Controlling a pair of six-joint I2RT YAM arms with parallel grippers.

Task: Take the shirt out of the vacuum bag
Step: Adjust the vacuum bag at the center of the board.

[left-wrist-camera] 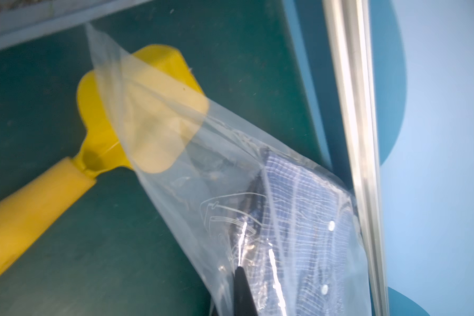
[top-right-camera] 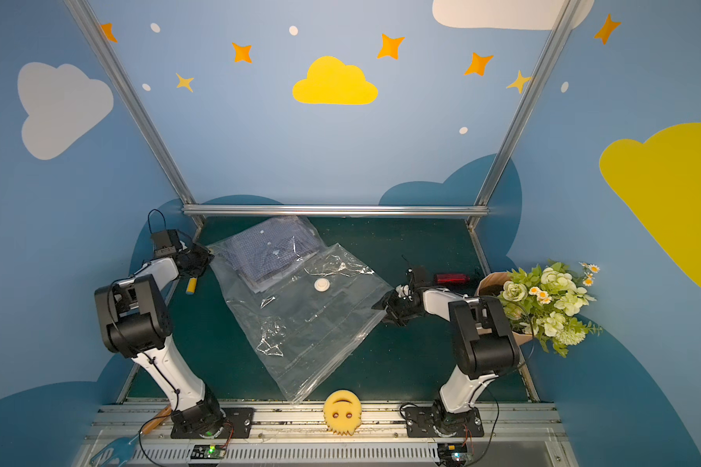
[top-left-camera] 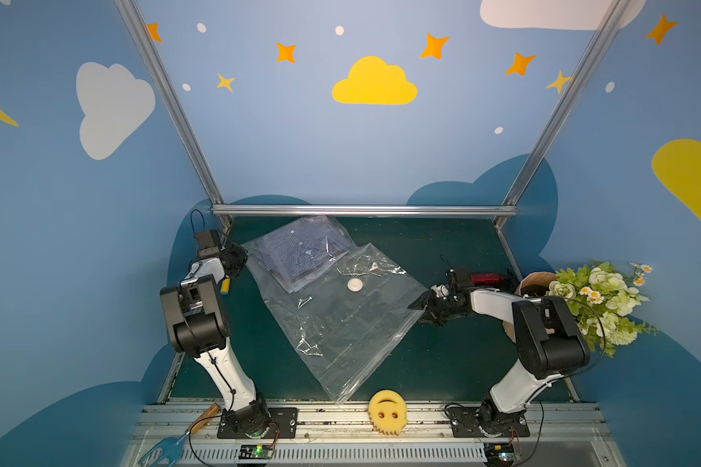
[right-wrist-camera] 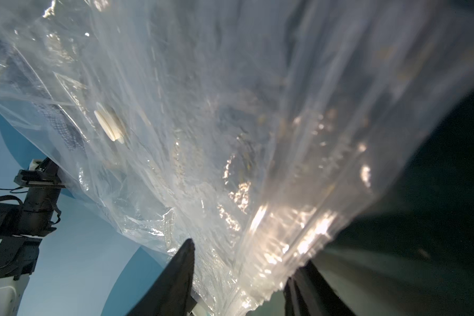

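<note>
Black left gripper (top-left-camera: 240, 257) pinched shut on far-left corner of bag (top-left-camera: 340, 323); yellow tool (left-wrist-camera: 99, 115) partly under film there. Blue checked shirt (top-left-camera: 300, 254) inside bag, at far end. Bag lies slanted across green mat (top-left-camera: 454, 364), white valve (top-left-camera: 355, 284) mid-bag. Right gripper (top-left-camera: 417, 313) jaws apart, bag's right edge between fingers (right-wrist-camera: 175, 279), not clamped. Far right: flowers (top-left-camera: 599, 299).

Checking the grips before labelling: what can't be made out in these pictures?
- Left gripper: left wrist view shows one finger only, cut off by the edge.
- Bag mouth, sealed or open: blur and glare in the right wrist view.
- Red thing: partly behind the right arm in both top views.
- Yellow tool's head: under the bag.
</note>
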